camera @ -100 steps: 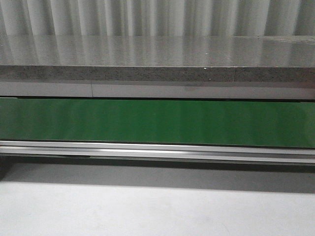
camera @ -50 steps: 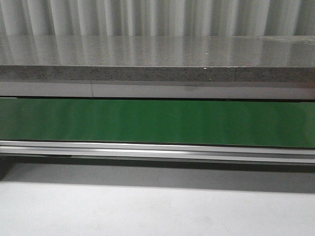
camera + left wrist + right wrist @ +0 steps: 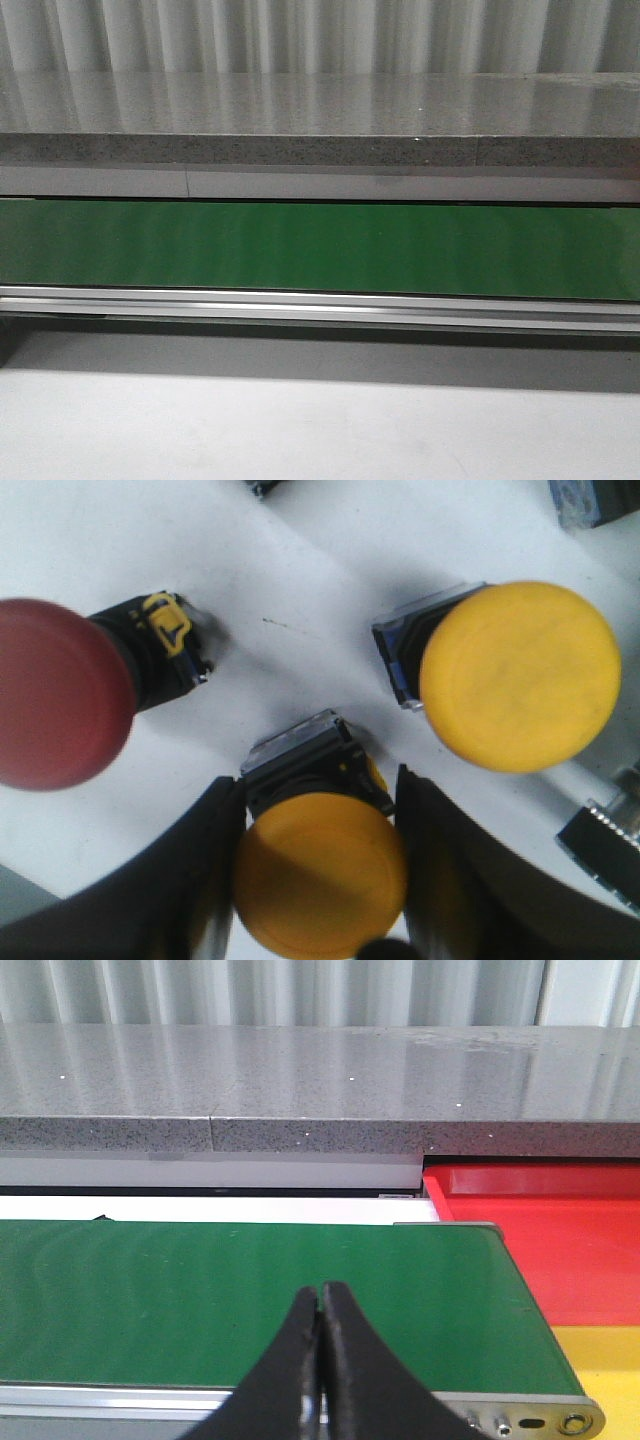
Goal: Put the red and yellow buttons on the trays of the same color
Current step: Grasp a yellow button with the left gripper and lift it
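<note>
Left wrist view shows three mushroom-head push buttons lying on a white surface point(image 3: 300, 570). A red round-capped button point(image 3: 55, 705) with a black body and a yellow clip lies to one side. Beside it, a yellow round-capped button point(image 3: 320, 870) with a black and clear base sits between the dark fingers point(image 3: 190, 880) of the left gripper point(image 3: 318, 875), which stand spread on either flank of its cap; whether the pads touch it cannot be told. A second yellow round-capped button point(image 3: 520, 675) lies just beyond, apart from the fingers.

Front view holds only a long green conveyor belt point(image 3: 320, 250) with an aluminium rail point(image 3: 320, 308).

Right wrist view has the right gripper point(image 3: 320, 1350) with its black fingertips pressed together, holding nothing, above the belt's end; a red plastic tray point(image 3: 560, 1235) and a yellow tray point(image 3: 610, 1360) lie past that end.
</note>
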`<move>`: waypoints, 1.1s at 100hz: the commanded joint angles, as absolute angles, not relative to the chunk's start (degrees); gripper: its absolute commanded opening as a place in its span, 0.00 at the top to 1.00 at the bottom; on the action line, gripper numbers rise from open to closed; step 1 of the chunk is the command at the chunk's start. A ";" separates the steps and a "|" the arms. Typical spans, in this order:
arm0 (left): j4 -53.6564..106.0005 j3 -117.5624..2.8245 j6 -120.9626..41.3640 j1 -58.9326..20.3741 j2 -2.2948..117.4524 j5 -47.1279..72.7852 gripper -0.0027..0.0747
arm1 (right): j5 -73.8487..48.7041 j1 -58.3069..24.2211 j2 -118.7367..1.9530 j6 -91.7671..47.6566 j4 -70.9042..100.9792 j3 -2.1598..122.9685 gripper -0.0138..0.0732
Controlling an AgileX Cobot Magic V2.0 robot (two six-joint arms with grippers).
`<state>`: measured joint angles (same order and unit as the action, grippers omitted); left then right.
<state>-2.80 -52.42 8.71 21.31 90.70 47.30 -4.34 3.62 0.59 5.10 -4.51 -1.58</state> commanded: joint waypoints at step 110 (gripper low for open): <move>-3.22 -78.90 1.29 -0.42 84.16 65.70 0.89 | 0.31 3.81 1.22 4.69 -5.19 -0.49 0.92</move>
<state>-3.52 -75.56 1.58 1.31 83.44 66.38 -4.34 3.62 0.59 5.10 -4.51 -1.58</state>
